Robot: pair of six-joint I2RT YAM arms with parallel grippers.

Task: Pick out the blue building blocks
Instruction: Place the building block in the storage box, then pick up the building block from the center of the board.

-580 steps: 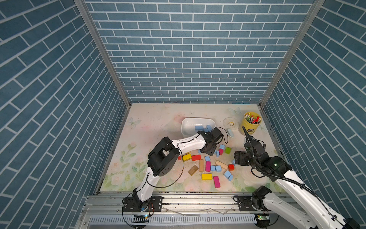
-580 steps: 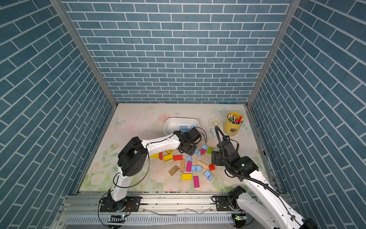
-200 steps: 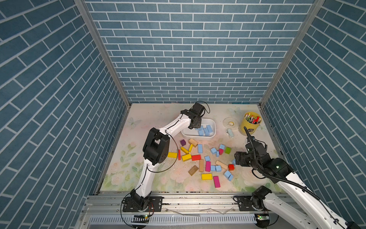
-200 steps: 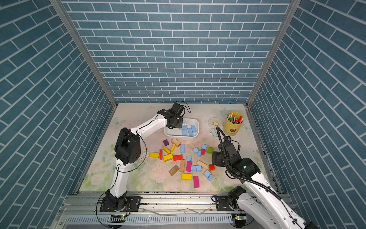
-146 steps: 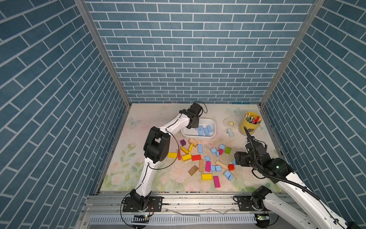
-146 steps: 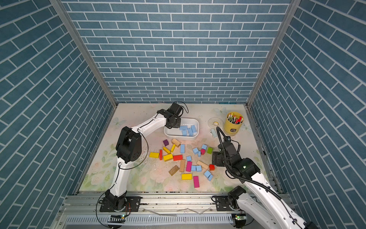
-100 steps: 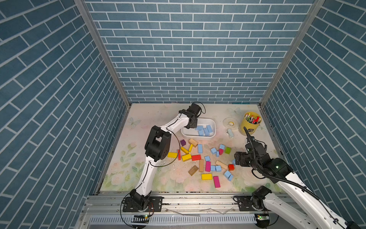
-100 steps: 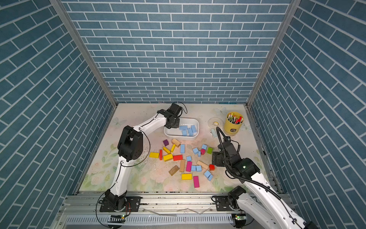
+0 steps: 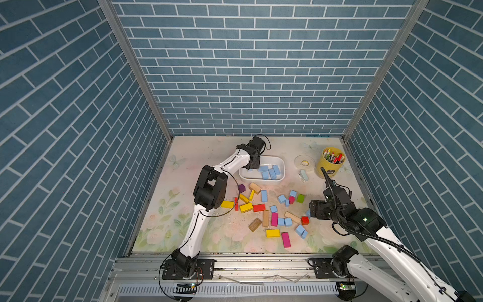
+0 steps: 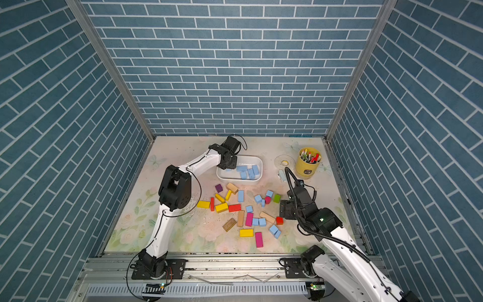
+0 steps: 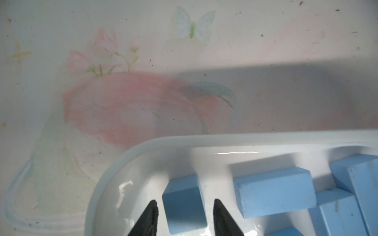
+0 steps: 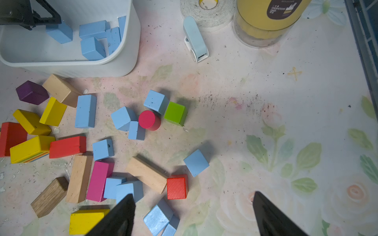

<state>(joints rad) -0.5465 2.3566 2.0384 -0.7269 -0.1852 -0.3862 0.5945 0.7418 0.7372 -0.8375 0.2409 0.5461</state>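
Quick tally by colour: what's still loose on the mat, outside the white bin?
blue blocks: 10
yellow blocks: 5
red blocks: 3
magenta blocks: 2
crimson cylinder: 1
purple block: 1
green block: 1
bare wood blocks: 4
total: 27
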